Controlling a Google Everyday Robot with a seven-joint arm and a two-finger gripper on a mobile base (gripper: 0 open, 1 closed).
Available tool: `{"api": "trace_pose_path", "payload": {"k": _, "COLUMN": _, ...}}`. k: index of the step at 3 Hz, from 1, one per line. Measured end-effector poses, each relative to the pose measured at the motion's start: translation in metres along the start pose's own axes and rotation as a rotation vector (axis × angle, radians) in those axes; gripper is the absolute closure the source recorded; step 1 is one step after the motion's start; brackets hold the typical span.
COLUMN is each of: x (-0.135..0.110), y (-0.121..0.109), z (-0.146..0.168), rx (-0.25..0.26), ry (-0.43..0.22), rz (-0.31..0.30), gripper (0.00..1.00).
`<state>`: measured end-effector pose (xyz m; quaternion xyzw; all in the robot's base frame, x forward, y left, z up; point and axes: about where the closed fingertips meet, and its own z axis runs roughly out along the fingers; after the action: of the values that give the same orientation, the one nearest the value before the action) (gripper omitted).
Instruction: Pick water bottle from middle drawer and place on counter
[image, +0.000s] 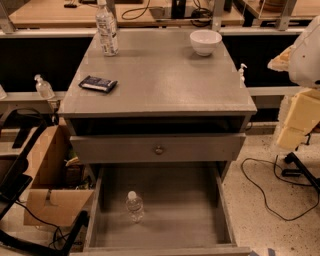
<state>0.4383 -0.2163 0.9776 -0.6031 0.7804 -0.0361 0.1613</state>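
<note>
The water bottle (134, 206), small and clear with a white cap, stands upright on the floor of the open middle drawer (175, 220), left of its centre. The drawer is pulled far out at the bottom of the view. The counter (165, 80) is the grey top of the cabinet above it. My gripper (292, 134) is on the pale arm at the right edge of the view, beside the cabinet's right side at counter height. It is well apart from the bottle and holds nothing that I can see.
On the counter stand a taller labelled bottle (106, 30) at the back left, a white bowl (205, 41) at the back right and a dark packet (98, 83) at the left. A knobbed drawer front (159, 149) overhangs the open drawer. A cardboard box (50, 185) and cables (265, 192) lie on the floor.
</note>
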Motion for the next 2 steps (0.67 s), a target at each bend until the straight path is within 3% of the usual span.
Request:
{"api": "trace_pose_path", "payload": {"k": 1, "x": 0.000, "y": 0.000, "z": 0.000, "rx": 0.000, "ry": 0.000, "rz": 0.000, "gripper": 0.00}}
{"api": "trace_pose_path", "payload": {"k": 2, "x": 0.003, "y": 0.000, "z": 0.024, "rx": -0.018, "ry": -0.139, "rz": 0.011, "gripper": 0.00}}
